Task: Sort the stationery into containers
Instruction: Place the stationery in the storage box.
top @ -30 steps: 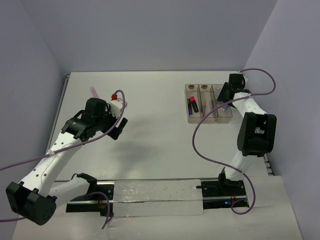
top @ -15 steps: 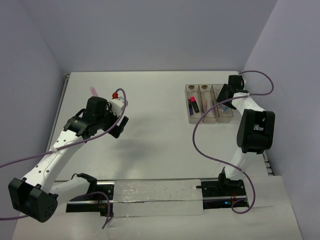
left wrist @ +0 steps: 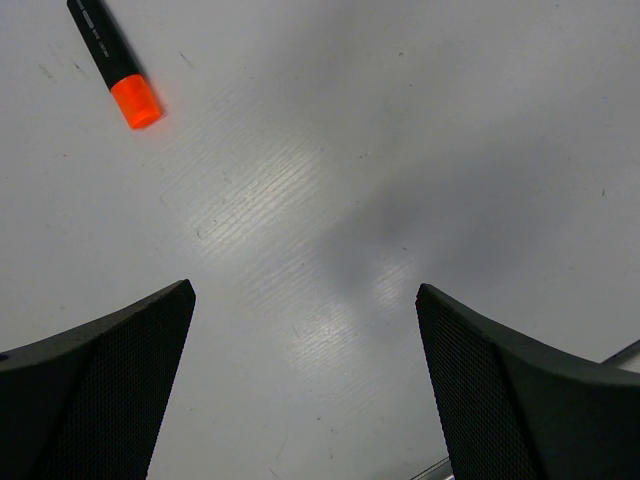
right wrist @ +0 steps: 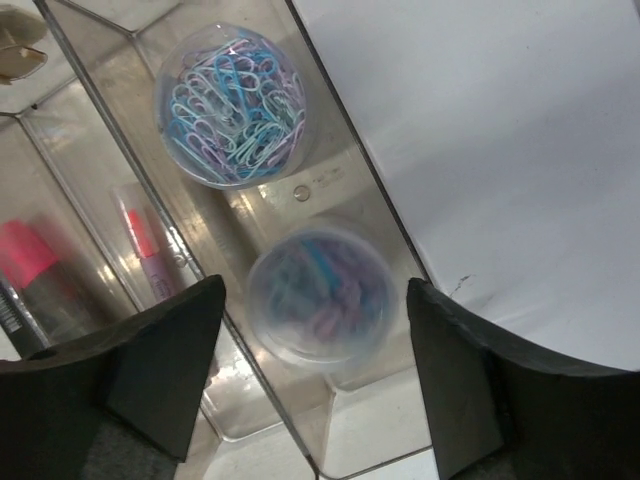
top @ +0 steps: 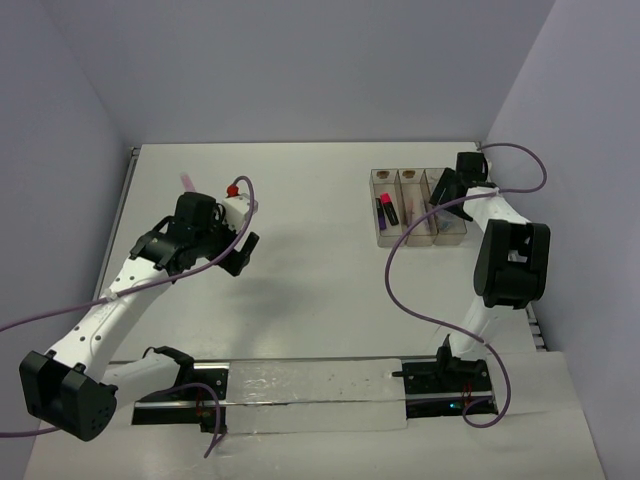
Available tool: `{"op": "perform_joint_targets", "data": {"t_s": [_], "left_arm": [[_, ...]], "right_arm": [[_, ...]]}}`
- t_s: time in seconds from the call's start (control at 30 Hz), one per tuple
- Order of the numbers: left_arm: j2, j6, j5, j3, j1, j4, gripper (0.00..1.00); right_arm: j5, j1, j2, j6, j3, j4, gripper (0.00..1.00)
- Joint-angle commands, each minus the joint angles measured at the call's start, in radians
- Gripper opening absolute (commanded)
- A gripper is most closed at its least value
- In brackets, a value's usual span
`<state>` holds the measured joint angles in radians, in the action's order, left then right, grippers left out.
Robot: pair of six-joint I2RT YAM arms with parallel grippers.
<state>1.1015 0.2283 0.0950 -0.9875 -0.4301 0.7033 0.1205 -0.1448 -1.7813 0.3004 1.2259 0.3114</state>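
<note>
The three joined clear bins (top: pixel 380 238) stand at the far right. My right gripper (top: pixel 447 190) hangs open over the right bin (right wrist: pixel 345 195), which holds two round pots of paper clips, one sharp (right wrist: pixel 232 105) and one blurred (right wrist: pixel 318 293) between my fingers. The middle bin holds a thin pink stick (right wrist: pixel 145 250), the left bin highlighters (top: pixel 383 209). My left gripper (top: pixel 205 250) is open and empty above bare table (left wrist: pixel 303 300). A black highlighter with an orange end (left wrist: pixel 115 65) lies ahead of it, also in the top view (top: pixel 232 188).
A thin pink stick (top: pixel 187 180) lies near the table's far left. The right arm's purple cable (top: pixel 400 250) loops in front of the bins. The side walls stand close to both table edges.
The left arm has shifted slightly forward over the table. The right gripper has stayed over the right bin, almost still.
</note>
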Motion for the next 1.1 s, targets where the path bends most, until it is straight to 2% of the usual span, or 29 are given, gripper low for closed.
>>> {"op": "perform_joint_targets", "data": {"t_s": [0.0, 0.47, 0.67, 0.8, 0.83, 0.97, 1.07], "left_arm": [[-0.021, 0.0, 0.028, -0.048, 0.005, -0.025, 0.99], [-0.011, -0.022, 0.024, -0.059, 0.01, -0.048, 0.99], [0.088, -0.069, 0.021, -0.138, 0.055, -0.019, 0.99], [0.196, -0.078, -0.003, -0.195, 0.142, -0.042, 0.97], [0.226, -0.072, -0.015, -0.209, 0.157, -0.048, 0.94], [0.455, -0.057, -0.144, -0.328, 0.185, -0.084, 0.84], [0.618, -0.104, -0.118, -0.381, 0.209, -0.089, 0.84]], "right_arm": [[-0.006, -0.004, 0.069, 0.017, 0.029, -0.02, 0.82], [-0.081, 0.006, 0.195, 0.029, 0.047, 0.009, 0.8], [-0.101, 0.107, 0.339, 0.011, 0.004, 0.001, 0.78], [-0.075, 0.226, 0.394, -0.009, -0.003, 0.024, 0.78], [-0.078, 0.258, 0.408, -0.007, -0.007, 0.025, 0.78], [-0.126, 0.305, 0.444, 0.018, -0.027, 0.019, 0.78], [-0.149, 0.322, 0.461, 0.021, -0.041, 0.03, 0.78]]}}
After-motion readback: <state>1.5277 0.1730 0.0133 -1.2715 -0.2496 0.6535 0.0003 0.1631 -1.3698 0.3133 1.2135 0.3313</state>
